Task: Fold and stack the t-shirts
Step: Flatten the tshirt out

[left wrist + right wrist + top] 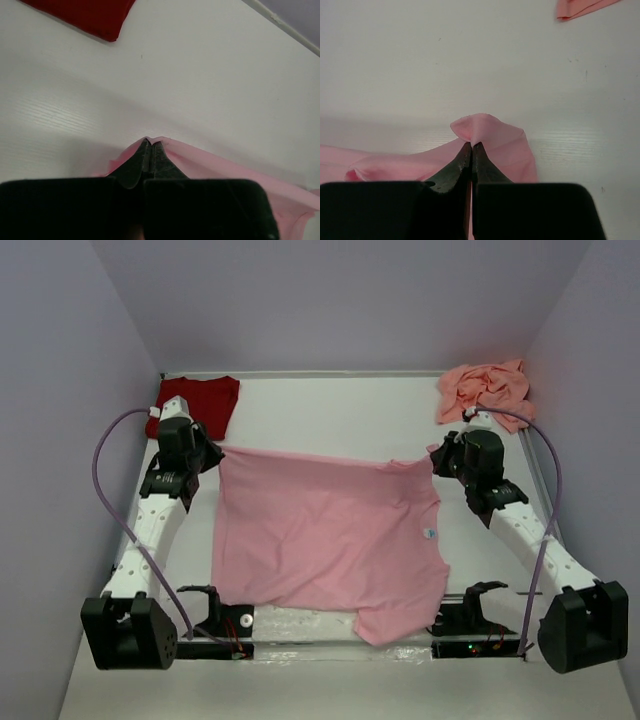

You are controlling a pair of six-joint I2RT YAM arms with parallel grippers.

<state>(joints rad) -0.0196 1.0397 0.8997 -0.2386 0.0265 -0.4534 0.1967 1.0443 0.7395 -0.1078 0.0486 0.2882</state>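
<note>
Fingertips (140, 160) first in both wrist views: black, pressed together, no gap. Reads as left gripper (151, 142) clamped on a fold of the light pink tee (225, 170), cloth peaking just past the tips. Same for right gripper (471, 145): closed tight on a bunched corner of that tee, small hump of cloth beyond the tips.

Puts the tee between the two grippers in the top view: far edge strung roughly straight from left tip to right tip, rest spread flat over the middle of the table (330, 410) and back to the near edge, near-right corner lapping over it between the arm bases (130, 630). Shows small white neck label (428, 534) toward the tee's right side, top view only.

Places dark red tee (195, 400) in the far-left corner, lying flat, just beyond the left gripper, apart from the pink one. Places salmon-pink tee (485, 388) crumpled in the far-right corner, just beyond the right gripper.

Catches only a corner of the dark red tee at upper left in the left wrist view, and only a scrap of salmon-pink at upper right in the right wrist view. Can't tell from the wrist views how the pink tee lies overall. Can't make out finger closure from the top view, tips lost against the cloth.
</note>
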